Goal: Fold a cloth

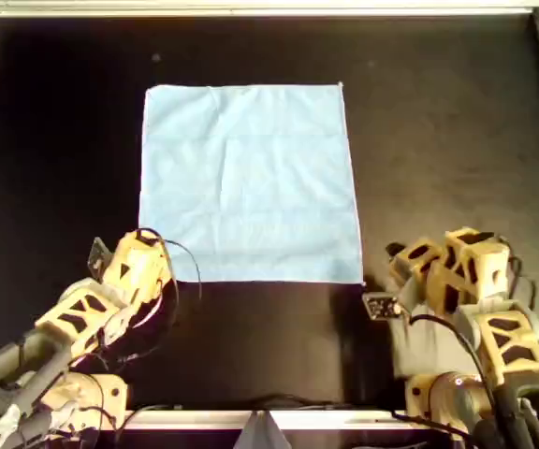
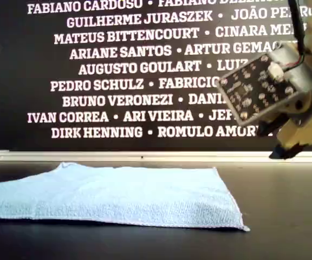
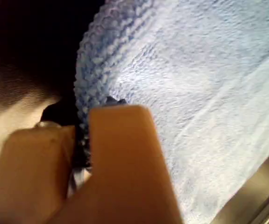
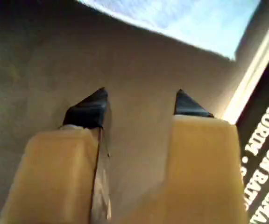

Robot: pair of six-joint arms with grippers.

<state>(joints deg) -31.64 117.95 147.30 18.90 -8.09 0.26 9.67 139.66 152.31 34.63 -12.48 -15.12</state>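
The light-blue cloth [image 1: 251, 182] lies flat and spread on the black table, and it also shows in the exterior view [image 2: 118, 195]. My first gripper [image 1: 141, 251] is at the cloth's left edge by its near corner in the overhead view. In the first wrist view my first gripper [image 3: 83, 126] is shut on the bunched cloth edge [image 3: 97, 60]. My second gripper [image 4: 139, 102] is open and empty above bare table, with the cloth [image 4: 195, 18] a little beyond its tips. In the overhead view my second gripper [image 1: 399, 254] is just right of the cloth's near right corner.
A pale rail [image 1: 251, 7] borders the table at the far side. A black wall with white names [image 2: 123, 70] stands behind it. The second arm [image 2: 286, 103] hangs raised at the exterior view's right. Both arm bases [image 1: 457, 393] stand at the near edge.
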